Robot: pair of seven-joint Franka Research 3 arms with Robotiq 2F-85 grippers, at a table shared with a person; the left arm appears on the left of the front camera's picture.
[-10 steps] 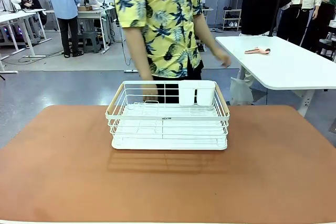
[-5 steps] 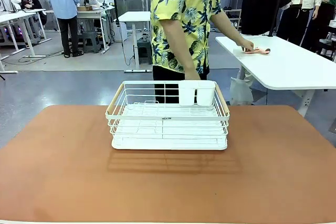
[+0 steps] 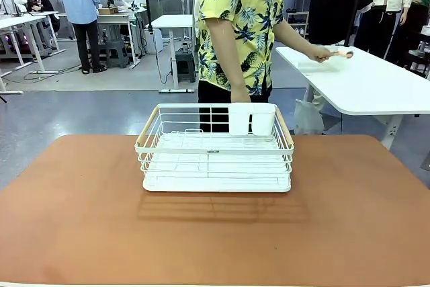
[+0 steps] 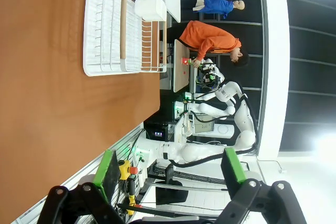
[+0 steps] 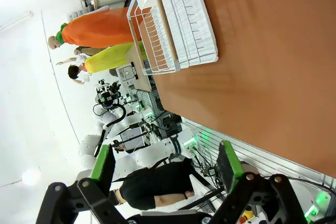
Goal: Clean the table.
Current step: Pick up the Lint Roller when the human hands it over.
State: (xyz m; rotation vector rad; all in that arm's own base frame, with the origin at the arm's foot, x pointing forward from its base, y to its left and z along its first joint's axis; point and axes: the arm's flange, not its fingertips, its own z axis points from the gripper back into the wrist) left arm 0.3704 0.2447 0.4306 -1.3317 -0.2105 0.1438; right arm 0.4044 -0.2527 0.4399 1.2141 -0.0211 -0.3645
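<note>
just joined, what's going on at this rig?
The person at the far side reaches sideways to the white table, with one hand holding a small pink thing over it. A white wire rack with a white holder at its far side stands on the table. The left gripper and the right gripper are both open, hold nothing, and sit well short of the rack.

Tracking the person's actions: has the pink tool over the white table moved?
Yes. The person's hand has lifted the pink tool up off the white table, slightly toward its right end.
</note>
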